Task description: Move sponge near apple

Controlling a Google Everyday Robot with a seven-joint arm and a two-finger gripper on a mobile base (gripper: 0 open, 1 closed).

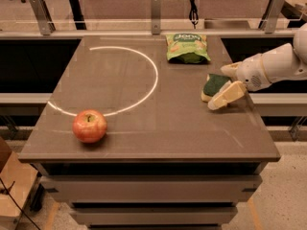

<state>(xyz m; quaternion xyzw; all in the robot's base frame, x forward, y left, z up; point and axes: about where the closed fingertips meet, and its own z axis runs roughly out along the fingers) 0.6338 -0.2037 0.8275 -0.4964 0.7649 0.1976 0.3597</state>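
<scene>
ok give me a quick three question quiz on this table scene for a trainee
1. True or false: the round red apple touches the rectangular green-topped, yellow-based sponge.
2. Which lies nearest the sponge? A) the apple B) the light-green snack bag C) the front-left corner of the table
3. Fill in: the robot's white gripper sits toward the right side of the brown table in the camera view, right at the ___.

Key: 1 false; 2 B; 3 sponge.

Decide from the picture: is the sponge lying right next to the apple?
No, the sponge sits by the gripper at the right side of the table, while the apple rests near its front-left corner.
</scene>
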